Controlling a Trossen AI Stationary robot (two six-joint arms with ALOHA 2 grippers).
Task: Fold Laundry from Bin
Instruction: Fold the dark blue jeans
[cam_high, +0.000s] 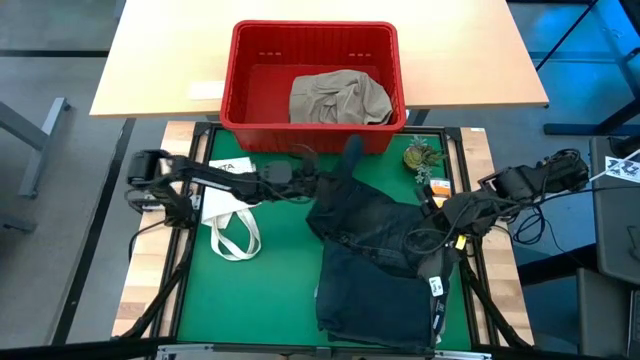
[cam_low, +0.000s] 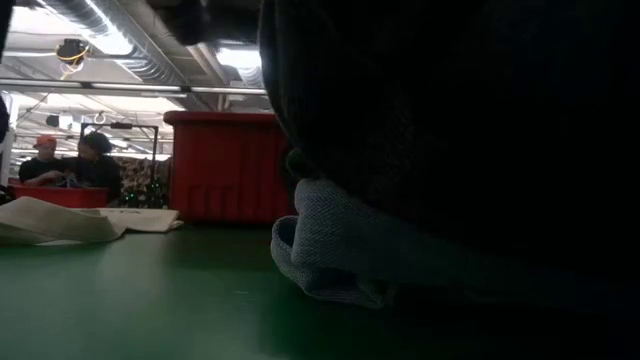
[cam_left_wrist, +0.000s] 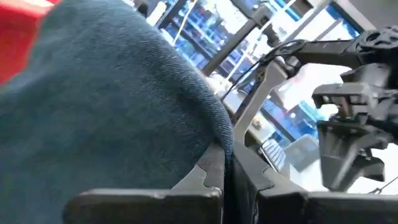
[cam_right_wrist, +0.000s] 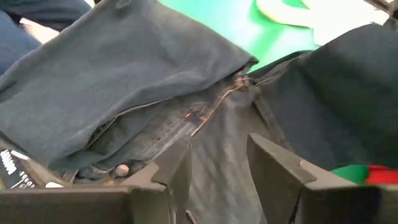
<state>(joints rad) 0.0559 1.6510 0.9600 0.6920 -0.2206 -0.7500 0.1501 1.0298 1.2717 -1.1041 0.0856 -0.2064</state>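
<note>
Fingers of the left gripper (cam_high: 340, 172) are pressed together on a fold of the dark jeans (cam_high: 375, 255), pinching the denim at the garment's far end, close to the front wall of the red bin (cam_high: 312, 135); the left wrist view shows blue-grey cloth draped over the clamped fingertips (cam_left_wrist: 217, 180). Fingers of the right gripper (cam_high: 425, 240) stand spread and hold nothing, poised just above the fly seam and button. The jeans lie with their long axis running from the bin toward the near table edge, slightly slanted, so the lifted end lies under the left gripper and the waist region under the right; the right arm appears nearer the unheld part and better placed for a second grasp. Count: one pair of jeans on the green mat (cam_high: 270, 300), one khaki garment (cam_high: 338, 98) in the bin, one white tote bag (cam_high: 228, 215), two grippers.
</note>
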